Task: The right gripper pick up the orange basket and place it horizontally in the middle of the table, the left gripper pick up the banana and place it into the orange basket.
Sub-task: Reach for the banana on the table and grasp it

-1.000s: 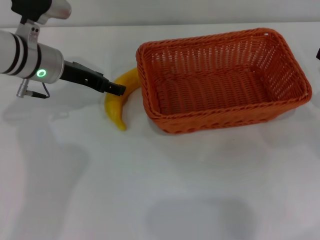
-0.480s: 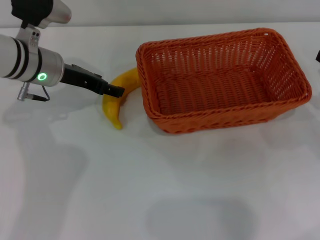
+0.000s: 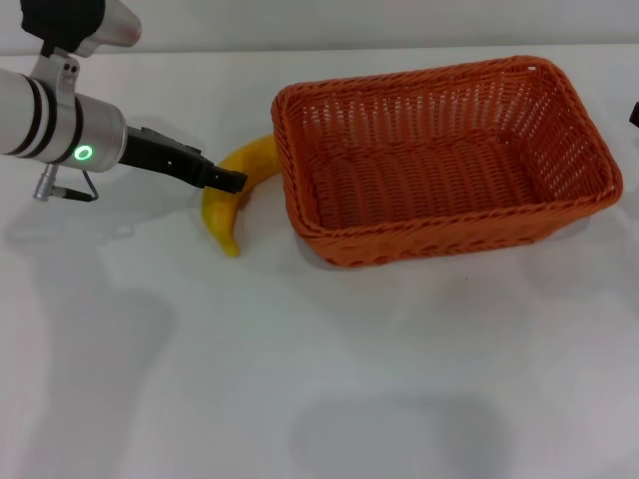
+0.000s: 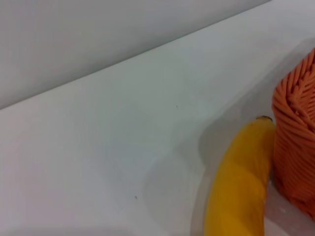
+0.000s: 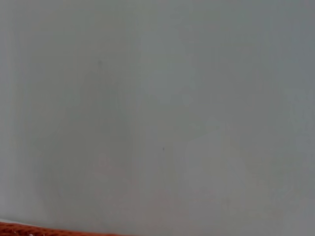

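The orange basket stands on the white table right of centre, long side across the view, with nothing in it. The yellow banana lies against its left wall, curving toward me. My left gripper reaches in from the left, its black tip on the banana's middle and shut on it. The left wrist view shows the banana close up beside the basket wall. Only a black sliver of my right gripper shows at the right edge, past the basket. A strip of basket rim edges the right wrist view.
The left arm's silver wrist with its green light hangs over the table's far left. White tabletop stretches in front of the basket and the banana. A pale wall runs behind the table's far edge.
The left gripper has drawn slightly left, and the banana has shifted left with it, its near tip swinging away from the basket. The basket has not moved.
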{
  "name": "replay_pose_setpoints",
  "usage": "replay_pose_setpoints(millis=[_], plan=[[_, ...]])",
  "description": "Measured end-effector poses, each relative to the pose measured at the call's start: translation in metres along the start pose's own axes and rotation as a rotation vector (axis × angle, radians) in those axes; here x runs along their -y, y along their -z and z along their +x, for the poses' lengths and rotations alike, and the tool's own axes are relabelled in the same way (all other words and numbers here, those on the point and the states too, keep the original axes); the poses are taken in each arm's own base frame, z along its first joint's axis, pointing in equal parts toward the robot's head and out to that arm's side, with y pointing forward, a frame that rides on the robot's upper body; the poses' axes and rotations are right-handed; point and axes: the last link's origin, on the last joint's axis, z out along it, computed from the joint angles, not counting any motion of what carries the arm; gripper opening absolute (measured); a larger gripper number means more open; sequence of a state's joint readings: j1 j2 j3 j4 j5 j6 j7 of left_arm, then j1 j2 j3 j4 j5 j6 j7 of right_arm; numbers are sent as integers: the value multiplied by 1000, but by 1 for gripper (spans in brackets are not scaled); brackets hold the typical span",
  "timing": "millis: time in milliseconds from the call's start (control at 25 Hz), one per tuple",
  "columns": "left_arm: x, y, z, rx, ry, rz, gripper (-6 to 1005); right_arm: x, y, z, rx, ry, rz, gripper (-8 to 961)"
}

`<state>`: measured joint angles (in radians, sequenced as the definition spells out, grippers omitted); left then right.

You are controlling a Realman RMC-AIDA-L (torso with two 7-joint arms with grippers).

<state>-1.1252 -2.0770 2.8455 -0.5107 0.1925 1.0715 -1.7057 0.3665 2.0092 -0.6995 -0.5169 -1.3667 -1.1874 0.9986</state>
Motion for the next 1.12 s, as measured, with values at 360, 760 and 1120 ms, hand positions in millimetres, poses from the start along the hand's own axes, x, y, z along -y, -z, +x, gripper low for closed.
replay_pose_setpoints(millis=[360, 760, 1120], plan=[[3, 0, -3, -1, 13, 13, 778, 0, 0, 0, -1, 0, 1, 840], [5, 0, -6, -16, 44, 23, 771, 1, 0, 0, 0, 2, 0, 840], [8, 1, -11, -23, 93, 28, 525, 2, 2, -1, 1, 7, 3, 840]])
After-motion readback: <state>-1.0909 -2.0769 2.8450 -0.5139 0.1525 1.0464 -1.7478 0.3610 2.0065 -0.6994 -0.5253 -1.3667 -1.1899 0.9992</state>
